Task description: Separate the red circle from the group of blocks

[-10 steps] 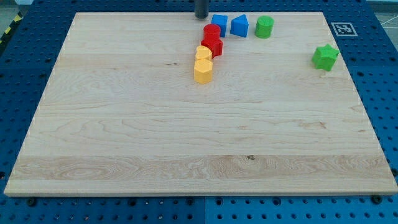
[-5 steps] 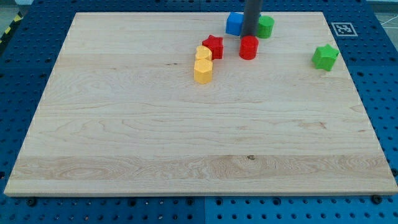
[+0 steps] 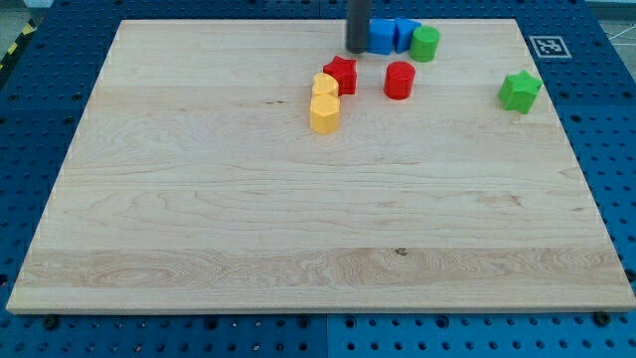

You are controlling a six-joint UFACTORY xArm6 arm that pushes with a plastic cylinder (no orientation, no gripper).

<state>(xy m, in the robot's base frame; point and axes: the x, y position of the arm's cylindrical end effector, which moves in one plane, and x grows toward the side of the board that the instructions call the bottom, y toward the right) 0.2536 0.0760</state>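
A pale wooden board (image 3: 298,219) fills most of the view and rests on a blue perforated table (image 3: 606,149). A black-and-white marker tag (image 3: 546,46) sits at the board's corner at about one o'clock.

The dark rod comes down from the view's top edge, and my tip (image 3: 357,49) stands on the board near twelve o'clock. It is a bare rod end with nothing that opens or closes, and it holds nothing. Its right side is just beside the nearer of two blue blocks (image 3: 382,37); whether it touches that block cannot be told.

The green star (image 3: 520,90) lies alone toward two o'clock on the board, well apart from everything else.

The red circle (image 3: 398,80) lies at about four o'clock from my tip, near it but clearly apart. It stands free, with bare wood between it and the red star (image 3: 341,75) at its nine o'clock.

The red star touches the upper of two yellow blocks (image 3: 325,87). The lower yellow block (image 3: 324,113), a hexagonal shape, sits against the upper one at six o'clock.

The second blue block (image 3: 405,33) sits between the first and a green cylinder (image 3: 425,44), close together in a row at the red circle's twelve o'clock.
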